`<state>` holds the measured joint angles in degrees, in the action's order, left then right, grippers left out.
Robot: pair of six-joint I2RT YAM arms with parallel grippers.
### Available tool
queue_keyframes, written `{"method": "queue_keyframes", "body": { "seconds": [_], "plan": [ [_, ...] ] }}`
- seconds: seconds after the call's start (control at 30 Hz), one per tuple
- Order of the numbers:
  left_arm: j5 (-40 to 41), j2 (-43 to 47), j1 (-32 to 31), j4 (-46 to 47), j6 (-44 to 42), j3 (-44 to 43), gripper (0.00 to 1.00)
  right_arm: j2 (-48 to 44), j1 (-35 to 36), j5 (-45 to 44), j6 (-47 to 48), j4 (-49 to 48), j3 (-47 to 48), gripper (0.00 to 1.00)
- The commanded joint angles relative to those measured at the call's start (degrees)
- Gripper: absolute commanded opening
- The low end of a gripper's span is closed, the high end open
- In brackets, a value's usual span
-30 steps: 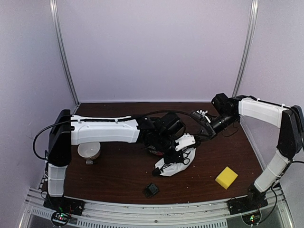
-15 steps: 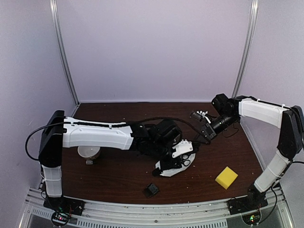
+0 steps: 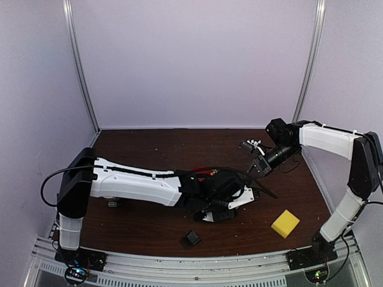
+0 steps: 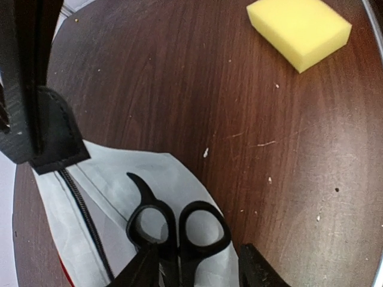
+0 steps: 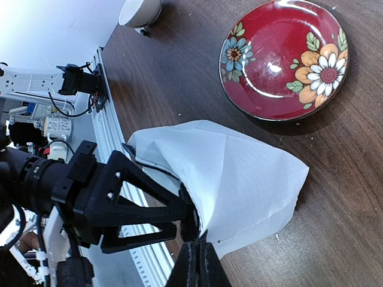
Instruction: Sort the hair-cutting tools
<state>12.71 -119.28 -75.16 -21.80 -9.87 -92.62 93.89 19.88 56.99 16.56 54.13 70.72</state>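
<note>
A pair of black-handled scissors (image 4: 179, 230) lies on the white zip pouch (image 4: 137, 179), blades hidden below the left wrist view's bottom edge. My left gripper (image 4: 200, 272) is open, with the scissor handles lying between its fingers. In the top view the left gripper (image 3: 230, 203) is low over the pouch (image 3: 206, 216) at table centre. My right gripper (image 5: 199, 254) is shut on the pouch's (image 5: 239, 179) edge and holds it up; it is also in the top view (image 3: 258, 169). A small black clipper attachment block (image 3: 191, 239) sits near the front edge.
A red flowered plate (image 5: 284, 60) lies beyond the pouch. A white bowl (image 5: 140, 11) stands at the left, mostly hidden by the left arm in the top view. A yellow sponge (image 3: 285, 223) lies front right, also seen from the left wrist (image 4: 299, 30).
The left arm has come down and forward over the pouch, and its jaws have opened off the scissors. The pouch is still held up. The right gripper has stayed shut on the pouch edge.
</note>
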Motion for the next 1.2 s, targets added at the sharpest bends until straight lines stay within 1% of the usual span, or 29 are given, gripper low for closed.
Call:
{"method": "queue_keyframes", "body": {
  "seconds": [0.0, 0.07, 0.17, 0.27, 0.3, 0.33, 0.4, 0.47, 0.57, 0.73, 0.9, 0.97, 1.03, 1.17],
  "plan": [
    [6.0, -2.7, -1.1, 3.6, 1.5, -1.7, 0.49, -1.2, 0.1, 1.5, 0.1, -0.2, 0.9, 0.00],
    [8.7, -3.5, -1.4, 4.6, 2.0, -2.0, 0.50, -1.6, 0.0, 1.4, 0.0, -0.4, 0.8, 0.00],
    [9.4, -4.8, -1.5, 4.9, 2.4, -3.1, 0.52, -1.8, 0.0, 1.5, -0.2, -0.6, 0.4, 0.00],
    [12.0, -5.7, -1.7, 6.5, 3.1, -3.6, 0.54, -1.6, 0.1, 2.0, -0.4, -0.6, 0.5, 0.00],
    [13.9, -6.1, -1.8, 6.8, 3.7, -4.0, 0.65, -1.5, 0.1, 2.1, -0.4, -0.7, 0.6, 0.00],
    [16.7, -6.3, -1.9, 7.2, 4.9, -4.6, 0.67, -1.5, 0.1, 2.4, -0.5, -0.8, 0.6, 0.00],
    [18.7, -6.4, -2.1, 8.7, 6.4, -4.4, 0.68, -1.4, 0.1, 2.6, -0.7, -0.8, 0.8, 0.00],
    [20.8, -6.8, -2.2, 9.4, 7.8, -5.0, 0.68, -1.2, 0.0, 3.0, -0.8, -0.6, 1.0, 0.00],
    [22.4, -7.1, -2.3, 9.0, 9.2, -5.6, 0.62, -1.2, 0.0, 3.0, -0.7, -0.4, 1.1, 0.00],
    [22.7, -3.8, -2.3, 9.0, 9.9, -3.5, 0.59, -1.3, 0.1, 3.0, -0.7, -0.5, 1.0, 0.00],
    [25.5, -0.5, -2.3, 7.4, 10.6, -1.2, 0.56, -1.2, 0.1, 3.2, -0.5, -0.4, 1.3, 0.00],
    [26.1, 0.1, -2.2, 6.2, 11.2, -1.0, 0.53, -1.1, 0.0, 3.2, -0.4, -0.4, 1.2, 0.00],
    [26.1, 0.8, -2.2, 5.7, 11.9, -0.5, 0.51, -1.2, 0.1, 3.4, -0.3, -0.4, 1.2, 0.00],
    [23.2, 1.4, -1.5, 4.7, 13.6, 0.0, 0.51, -1.2, 0.0, 3.8, -0.2, -0.3, 1.2, 0.00]
  ]
}}
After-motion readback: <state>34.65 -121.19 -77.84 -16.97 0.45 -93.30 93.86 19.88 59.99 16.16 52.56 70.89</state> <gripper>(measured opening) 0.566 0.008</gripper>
